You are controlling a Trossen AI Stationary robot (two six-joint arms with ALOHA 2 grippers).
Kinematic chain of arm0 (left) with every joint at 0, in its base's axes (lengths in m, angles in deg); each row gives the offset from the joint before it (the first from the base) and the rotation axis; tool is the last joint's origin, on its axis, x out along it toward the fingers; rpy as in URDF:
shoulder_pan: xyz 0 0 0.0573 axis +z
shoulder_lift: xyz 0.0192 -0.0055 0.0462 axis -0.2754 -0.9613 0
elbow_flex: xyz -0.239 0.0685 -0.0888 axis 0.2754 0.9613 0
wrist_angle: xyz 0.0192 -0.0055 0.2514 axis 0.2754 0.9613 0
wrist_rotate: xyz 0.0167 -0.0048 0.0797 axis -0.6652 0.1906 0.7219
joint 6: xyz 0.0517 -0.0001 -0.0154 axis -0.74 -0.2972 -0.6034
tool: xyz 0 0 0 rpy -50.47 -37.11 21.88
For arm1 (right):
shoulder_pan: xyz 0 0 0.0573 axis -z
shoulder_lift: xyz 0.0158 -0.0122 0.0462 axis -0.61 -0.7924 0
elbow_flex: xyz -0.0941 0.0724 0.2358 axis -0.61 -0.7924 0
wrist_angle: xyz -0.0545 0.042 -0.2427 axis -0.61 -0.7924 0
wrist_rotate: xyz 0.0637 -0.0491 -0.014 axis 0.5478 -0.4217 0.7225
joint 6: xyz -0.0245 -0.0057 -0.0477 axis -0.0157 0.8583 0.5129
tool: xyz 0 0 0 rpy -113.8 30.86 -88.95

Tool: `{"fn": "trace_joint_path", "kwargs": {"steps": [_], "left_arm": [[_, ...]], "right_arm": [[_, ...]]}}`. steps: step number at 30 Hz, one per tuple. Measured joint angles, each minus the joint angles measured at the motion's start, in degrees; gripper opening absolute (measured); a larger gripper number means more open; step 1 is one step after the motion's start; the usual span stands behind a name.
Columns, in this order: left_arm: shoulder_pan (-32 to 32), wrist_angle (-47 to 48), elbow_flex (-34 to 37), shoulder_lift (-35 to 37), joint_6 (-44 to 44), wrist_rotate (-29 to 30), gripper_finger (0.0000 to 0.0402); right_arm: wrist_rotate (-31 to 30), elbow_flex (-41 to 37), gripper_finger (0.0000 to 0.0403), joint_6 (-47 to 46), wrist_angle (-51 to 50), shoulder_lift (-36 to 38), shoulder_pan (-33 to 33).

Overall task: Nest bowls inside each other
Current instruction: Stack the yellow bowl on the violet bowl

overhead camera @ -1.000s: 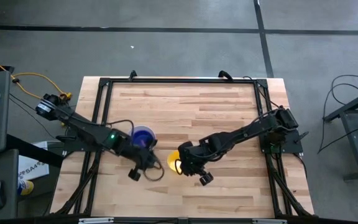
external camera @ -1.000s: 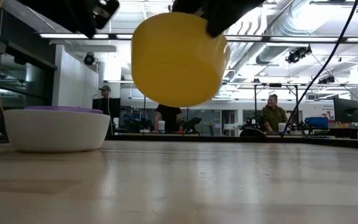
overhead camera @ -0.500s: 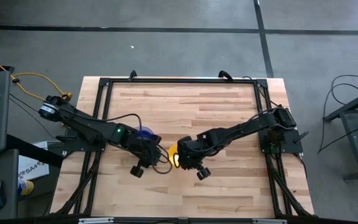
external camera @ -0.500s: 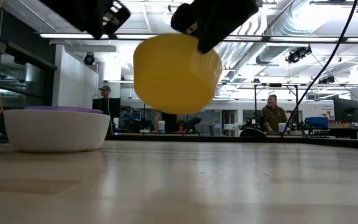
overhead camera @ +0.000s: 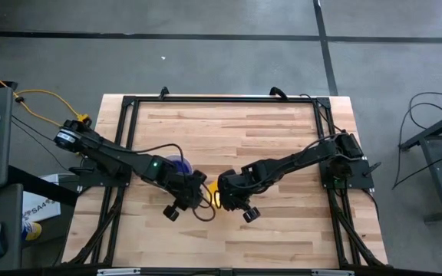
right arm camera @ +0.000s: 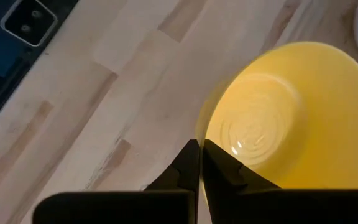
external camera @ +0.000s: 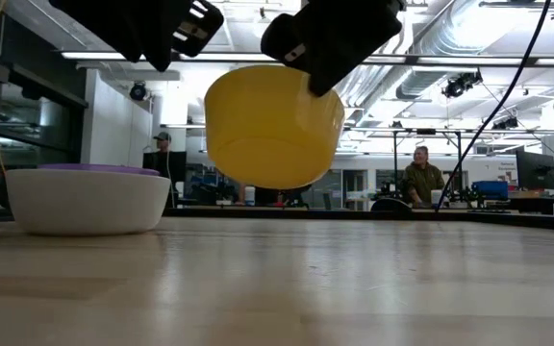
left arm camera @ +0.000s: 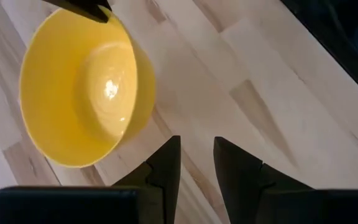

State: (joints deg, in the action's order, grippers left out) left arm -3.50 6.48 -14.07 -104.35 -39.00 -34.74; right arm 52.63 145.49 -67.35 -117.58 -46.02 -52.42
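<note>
- The yellow bowl [external camera: 273,125] is held above the desk [external camera: 354,288], pinched at its rim by the right gripper [right arm camera: 200,163].
- The left gripper [left arm camera: 196,163] is poised beside it, jaws slightly spread, nothing gripped.
- The white bowl [external camera: 87,200] is set on the desk.

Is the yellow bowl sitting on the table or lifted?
Lifted: the right gripper holds the yellow bowl by its rim, clear of the tabletop.

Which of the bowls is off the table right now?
The yellow bowl: the right gripper holds it by its rim, clear of the wood. The white bowl, with a purple one nested inside, sits on the table.
</note>
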Motion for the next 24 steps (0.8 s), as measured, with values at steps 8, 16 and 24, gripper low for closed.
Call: {"fn": "trace_joint_path", "kwargs": {"steps": [8, 16, 24], "left_arm": [[0.0, -1.82, 0.03, -0.89, -4.98, 0.81, 0.0097], [0.0, -4.25, 0.02, -0.84, -8.17, 3.04, 0.0097], [0.01, -4.36, 0.02, -0.84, -9.09, 3.51, 0.0097]], "right_arm": [[1.76, 0.0, 0.0004, -0.02, 1.65, 0.0, 0.0], [3.28, 0.0, 0.0004, -0.05, 3.2, 0.0, 0.24], [3.43, 0.0, 0.0004, -0.02, 4.21, 0.0, 0.22]]}}
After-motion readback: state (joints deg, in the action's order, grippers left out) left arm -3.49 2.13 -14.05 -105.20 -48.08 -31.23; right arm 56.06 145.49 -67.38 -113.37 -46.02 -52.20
